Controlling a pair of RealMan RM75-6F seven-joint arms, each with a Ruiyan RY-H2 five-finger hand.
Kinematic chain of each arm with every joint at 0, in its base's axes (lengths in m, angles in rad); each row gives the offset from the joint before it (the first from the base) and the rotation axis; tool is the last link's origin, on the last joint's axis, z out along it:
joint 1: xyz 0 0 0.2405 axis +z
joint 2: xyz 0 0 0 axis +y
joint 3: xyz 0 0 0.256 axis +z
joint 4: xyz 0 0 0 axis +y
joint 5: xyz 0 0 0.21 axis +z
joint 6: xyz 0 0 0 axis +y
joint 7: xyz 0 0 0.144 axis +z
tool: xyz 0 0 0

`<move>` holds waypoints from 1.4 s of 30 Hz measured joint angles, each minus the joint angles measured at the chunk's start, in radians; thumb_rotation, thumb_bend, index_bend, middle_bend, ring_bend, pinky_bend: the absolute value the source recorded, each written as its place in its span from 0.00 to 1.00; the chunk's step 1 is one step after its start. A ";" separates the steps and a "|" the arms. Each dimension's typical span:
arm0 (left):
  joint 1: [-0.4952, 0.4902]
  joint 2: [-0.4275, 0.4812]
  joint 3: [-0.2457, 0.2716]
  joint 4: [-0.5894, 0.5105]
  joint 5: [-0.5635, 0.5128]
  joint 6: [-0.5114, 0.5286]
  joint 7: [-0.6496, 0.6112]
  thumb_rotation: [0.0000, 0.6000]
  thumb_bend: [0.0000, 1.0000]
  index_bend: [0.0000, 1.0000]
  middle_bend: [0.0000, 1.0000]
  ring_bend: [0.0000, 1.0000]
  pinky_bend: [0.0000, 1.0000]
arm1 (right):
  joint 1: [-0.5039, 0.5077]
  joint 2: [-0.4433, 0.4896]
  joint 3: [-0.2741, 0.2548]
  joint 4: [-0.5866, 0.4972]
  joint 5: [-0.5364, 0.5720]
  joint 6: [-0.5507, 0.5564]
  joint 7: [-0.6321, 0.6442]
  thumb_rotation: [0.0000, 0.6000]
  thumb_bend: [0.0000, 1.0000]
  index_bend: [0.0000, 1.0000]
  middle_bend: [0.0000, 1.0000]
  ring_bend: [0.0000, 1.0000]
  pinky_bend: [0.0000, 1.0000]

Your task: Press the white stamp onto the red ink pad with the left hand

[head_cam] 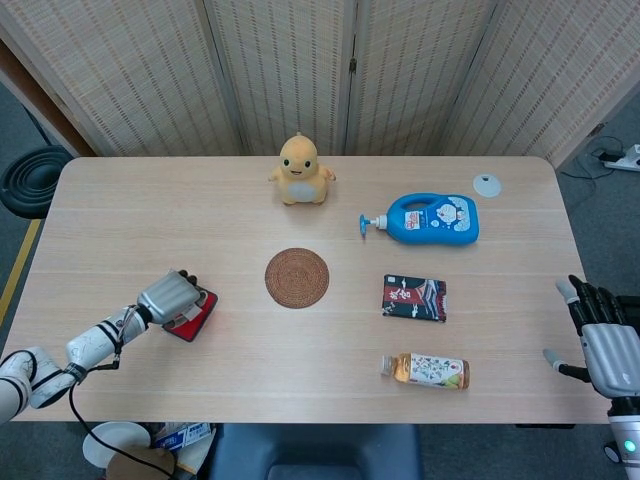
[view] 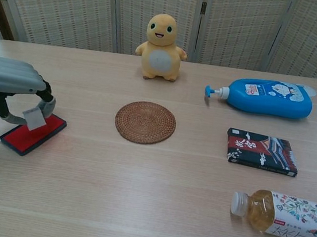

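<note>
My left hand (head_cam: 167, 296) (view: 10, 80) holds the white stamp (view: 33, 117) over the red ink pad (view: 32, 133) (head_cam: 194, 314) at the table's near left. In the chest view the stamp's lower end is just over the pad's red surface near its middle. From the head view the stamp shows between the fingers and the hand covers the pad's left part. My right hand (head_cam: 603, 335) hangs off the table's right edge, fingers apart and holding nothing.
A round woven coaster (head_cam: 297, 277) lies mid-table. A yellow plush toy (head_cam: 300, 170) stands at the back. On the right are a blue pump bottle (head_cam: 432, 218), a dark packet (head_cam: 414, 297), a lying tea bottle (head_cam: 425, 369) and a small white disc (head_cam: 487, 184).
</note>
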 measured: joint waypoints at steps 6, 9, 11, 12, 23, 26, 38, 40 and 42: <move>0.002 -0.013 0.003 0.017 0.006 0.005 -0.008 1.00 0.33 0.71 0.47 0.27 0.29 | -0.003 0.001 -0.001 -0.001 -0.006 0.008 0.002 1.00 0.19 0.00 0.00 0.00 0.00; 0.003 -0.019 0.006 0.026 0.009 0.007 -0.012 1.00 0.33 0.71 0.47 0.27 0.29 | -0.005 0.001 -0.002 -0.002 -0.007 0.011 0.000 1.00 0.19 0.00 0.00 0.00 0.00; 0.004 -0.021 0.007 0.030 0.010 0.009 -0.015 1.00 0.33 0.71 0.47 0.27 0.29 | -0.005 0.001 -0.002 -0.002 -0.008 0.011 -0.001 1.00 0.19 0.00 0.00 0.00 0.00; 0.005 -0.022 0.008 0.031 0.010 0.010 -0.016 1.00 0.33 0.71 0.47 0.27 0.29 | -0.004 0.000 -0.002 -0.002 -0.008 0.010 -0.001 1.00 0.19 0.00 0.00 0.00 0.00; 0.014 -0.034 0.014 0.055 0.016 0.027 -0.034 1.00 0.33 0.71 0.48 0.27 0.29 | -0.004 -0.002 -0.004 -0.003 -0.008 0.009 -0.008 1.00 0.19 0.00 0.00 0.00 0.00; 0.015 -0.037 0.014 0.061 0.018 0.034 -0.038 1.00 0.33 0.72 0.48 0.27 0.29 | -0.004 -0.002 -0.004 -0.003 -0.007 0.008 -0.009 1.00 0.19 0.00 0.00 0.00 0.00; 0.025 -0.054 0.022 0.085 0.024 0.045 -0.051 1.00 0.33 0.72 0.49 0.27 0.29 | -0.004 -0.004 -0.005 -0.004 -0.010 0.009 -0.014 1.00 0.19 0.00 0.00 0.00 0.00; 0.028 -0.060 0.025 0.091 0.026 0.046 -0.053 1.00 0.33 0.72 0.49 0.27 0.29 | -0.004 -0.005 -0.006 -0.004 -0.011 0.009 -0.016 1.00 0.19 0.00 0.00 0.00 0.00; 0.030 -0.064 0.027 0.096 0.027 0.047 -0.056 1.00 0.33 0.72 0.49 0.27 0.29 | -0.005 -0.005 -0.007 -0.005 -0.014 0.012 -0.016 1.00 0.19 0.00 0.00 0.00 0.00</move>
